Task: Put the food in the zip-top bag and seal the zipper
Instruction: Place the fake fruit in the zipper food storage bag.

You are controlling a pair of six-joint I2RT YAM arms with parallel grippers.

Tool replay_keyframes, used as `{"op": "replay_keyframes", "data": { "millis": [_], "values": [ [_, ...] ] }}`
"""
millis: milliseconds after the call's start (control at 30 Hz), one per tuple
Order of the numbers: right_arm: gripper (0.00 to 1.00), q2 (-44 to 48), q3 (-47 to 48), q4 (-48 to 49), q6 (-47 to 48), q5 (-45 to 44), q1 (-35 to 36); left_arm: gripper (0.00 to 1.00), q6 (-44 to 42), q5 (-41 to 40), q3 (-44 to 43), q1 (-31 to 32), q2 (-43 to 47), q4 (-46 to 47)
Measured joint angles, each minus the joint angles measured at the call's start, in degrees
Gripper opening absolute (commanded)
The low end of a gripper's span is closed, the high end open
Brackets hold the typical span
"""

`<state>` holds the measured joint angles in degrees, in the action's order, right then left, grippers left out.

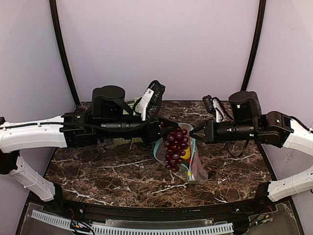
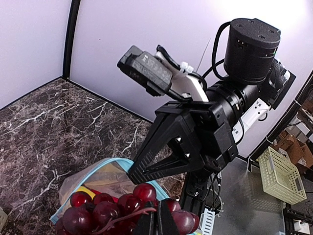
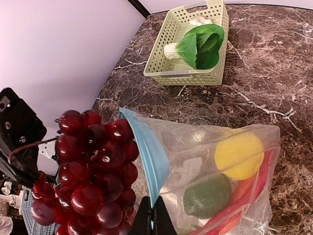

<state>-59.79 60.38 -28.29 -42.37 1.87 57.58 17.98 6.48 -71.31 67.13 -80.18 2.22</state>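
Grapes (image 1: 176, 147) gripped by the left tool (image 2: 156, 221) hang at the zip-top bag (image 3: 195, 142), its zipper (image 3: 149, 156) pinched open by the right tool (image 3: 154, 219).

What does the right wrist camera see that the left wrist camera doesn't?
Only the right wrist view: the basket holding bok choy and garlic, and a clear look into the bag at the lemon, dark green piece and chillies.
Only the left wrist view: the right pincer from outside, pinching the bag's rim, and another basket beyond the table.
Both: the grapes, held by the shut left pincer, the blue zipper and the marble table.
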Motion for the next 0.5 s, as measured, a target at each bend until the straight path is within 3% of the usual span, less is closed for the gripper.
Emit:
{"op": "replay_keyframes", "data": {
  "millis": [500],
  "values": [
    [0.00,-0.37,-0.39,0.02,-0.22,0.02,0.00,0.01,-1.70,-1.51,-5.05,0.00,0.00,2.97]
  ]
}}
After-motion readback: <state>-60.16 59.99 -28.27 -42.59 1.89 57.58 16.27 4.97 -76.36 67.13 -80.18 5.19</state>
